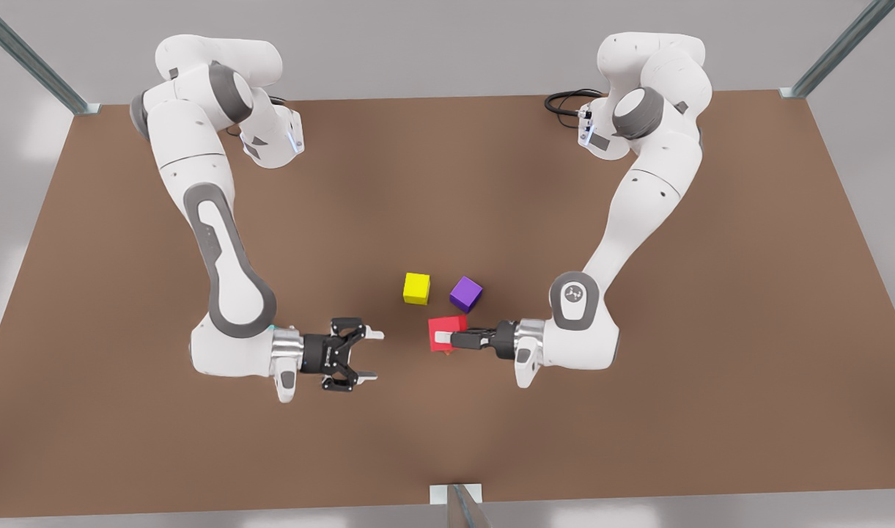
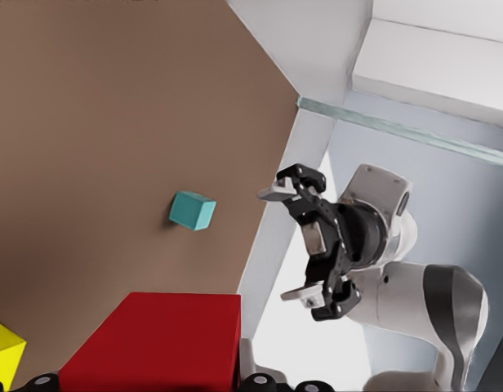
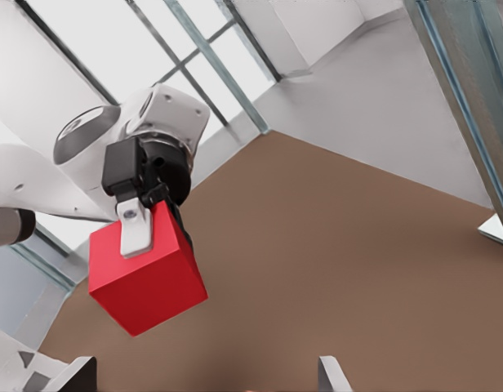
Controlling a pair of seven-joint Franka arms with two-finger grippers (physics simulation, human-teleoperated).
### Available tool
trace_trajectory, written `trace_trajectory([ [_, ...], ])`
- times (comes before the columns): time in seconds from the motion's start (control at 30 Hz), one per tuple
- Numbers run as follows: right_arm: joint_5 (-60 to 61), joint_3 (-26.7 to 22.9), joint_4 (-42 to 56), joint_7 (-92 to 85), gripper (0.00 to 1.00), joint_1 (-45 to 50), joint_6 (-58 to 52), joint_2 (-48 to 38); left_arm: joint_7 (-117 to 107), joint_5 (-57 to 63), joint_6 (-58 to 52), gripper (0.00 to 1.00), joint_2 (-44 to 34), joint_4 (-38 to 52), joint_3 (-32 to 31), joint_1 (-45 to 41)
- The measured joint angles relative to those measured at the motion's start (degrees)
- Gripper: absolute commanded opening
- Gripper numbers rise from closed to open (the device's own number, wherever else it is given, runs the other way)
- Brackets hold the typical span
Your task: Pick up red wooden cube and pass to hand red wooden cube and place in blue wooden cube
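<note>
The red wooden cube [image 1: 447, 324] hangs above the table near the middle, with my left gripper [image 1: 443, 338] shut on it; this is the arm on the front view's right. In the left wrist view the cube [image 2: 153, 335] sits close up, and the right wrist view shows it [image 3: 149, 286] held in the air with one finger [image 3: 133, 229] across a face. My right gripper [image 1: 377, 356], on the front view's left, is open and faces the cube across a short gap; it appears again [image 2: 280, 245] in the left wrist view. The blue wooden cube [image 2: 192, 210] lies on the brown table.
A yellow cube [image 1: 416, 288] and a purple cube [image 1: 465, 293] rest on the table [image 1: 124, 440] just behind the held cube. A sliver of orange [image 1: 447, 353] peeks out beneath the red cube. Metal frame posts stand at the table's corners and front edge.
</note>
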Motion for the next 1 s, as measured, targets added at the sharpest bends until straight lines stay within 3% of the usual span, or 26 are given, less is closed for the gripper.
trace_trajectory([
  [0.43, 7.0, 2.9, -3.0, -19.1, 1.0, 0.6, 0.3, 0.1, 8.4, -1.7, 1.3, 0.52, 0.4, -0.2, 0.0, -0.1],
  [1.0, 11.4, 3.0, -3.9, -30.7, 1.0, 3.5, 0.8, 0.8, 13.3, -1.9, 3.2, 0.52, 0.7, -0.3, -0.1, -0.5],
])
